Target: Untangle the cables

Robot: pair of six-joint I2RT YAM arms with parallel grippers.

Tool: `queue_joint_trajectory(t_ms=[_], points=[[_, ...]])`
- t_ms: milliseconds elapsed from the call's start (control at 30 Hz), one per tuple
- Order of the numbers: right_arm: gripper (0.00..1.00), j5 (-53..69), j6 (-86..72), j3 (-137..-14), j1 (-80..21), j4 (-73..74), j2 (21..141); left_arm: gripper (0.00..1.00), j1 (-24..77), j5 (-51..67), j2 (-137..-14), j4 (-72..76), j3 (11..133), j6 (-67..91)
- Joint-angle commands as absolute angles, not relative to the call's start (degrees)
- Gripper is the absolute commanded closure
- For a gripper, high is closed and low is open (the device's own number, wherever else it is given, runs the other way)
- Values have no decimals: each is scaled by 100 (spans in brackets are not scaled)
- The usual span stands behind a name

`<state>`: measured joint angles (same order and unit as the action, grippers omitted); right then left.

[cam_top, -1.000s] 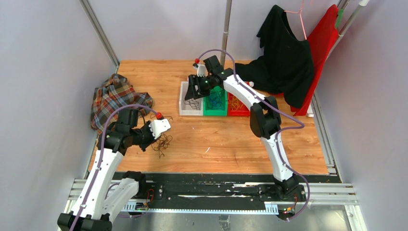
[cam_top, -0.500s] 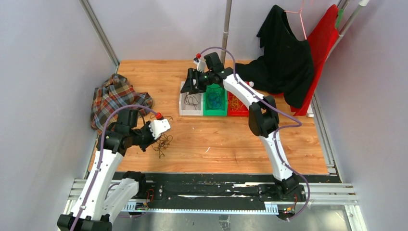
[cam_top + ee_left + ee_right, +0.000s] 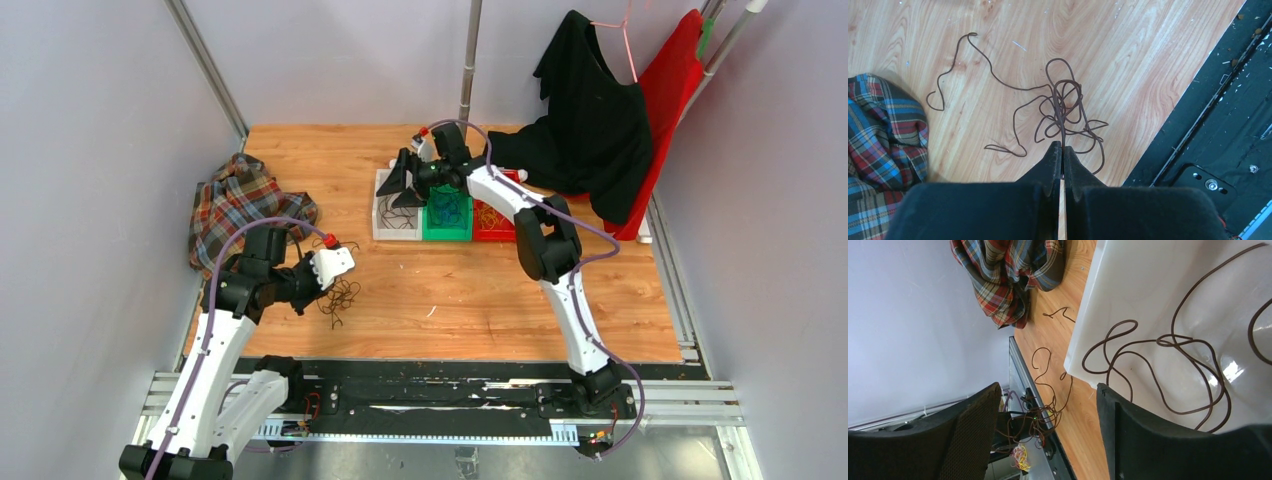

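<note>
Wood tabletop (image 3: pixel 500 290): left gripper (image 3: pixel 1062 152) pinched tight on brown cable tangle (image 3: pixel 1065 107), right gripper (image 3: pixel 1048 390) wide open, empty, over white bin (image 3: pixel 1128 280) holding loose brown cable (image 3: pixel 1168 342).

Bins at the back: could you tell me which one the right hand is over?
The white bin, leftmost, holding dark brown cable; the green bin and red bin sit beside it.

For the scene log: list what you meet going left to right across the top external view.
Plaid cloth → brown cable tangle → white bin → green bin → red bin → black garment
</note>
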<state>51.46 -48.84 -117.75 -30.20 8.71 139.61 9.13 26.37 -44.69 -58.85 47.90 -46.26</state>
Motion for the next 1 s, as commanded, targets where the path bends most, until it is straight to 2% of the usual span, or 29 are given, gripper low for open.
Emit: queue_joint_trajectory(t_ms=[0,200,333,400,533,633,800,967], points=[[30,5080,-5068,-11511,-2944,508,13337,99,877,2786,-4427,-5862,4949,-4602],[30,4377,-4443,-10981,-2968,703,12555,99,877,2839,-4405,-5855,5013,-4520],[30,4179,-3484,-9997,-3215,379,11575,99,879,2928,-4445,-5860,5235,-4361],[30,3949,-3029,-9058,-3387,-273,10878,99,879,2954,-4476,-5862,5470,-4256],[29,3546,-2955,-6842,-3757,-2479,9689,99,878,3170,-4606,-5854,5892,-4070],[29,2870,-2286,-5955,-4345,-3058,9026,99,879,3400,-4756,-5854,6134,-3875],[29,1584,-1489,-5812,-5250,-3075,8594,99,879,3603,-4806,-5857,6321,-3654],[29,1100,-1028,-6102,-5832,-3248,8765,100,879,3669,-4658,-5854,6406,-3470]])
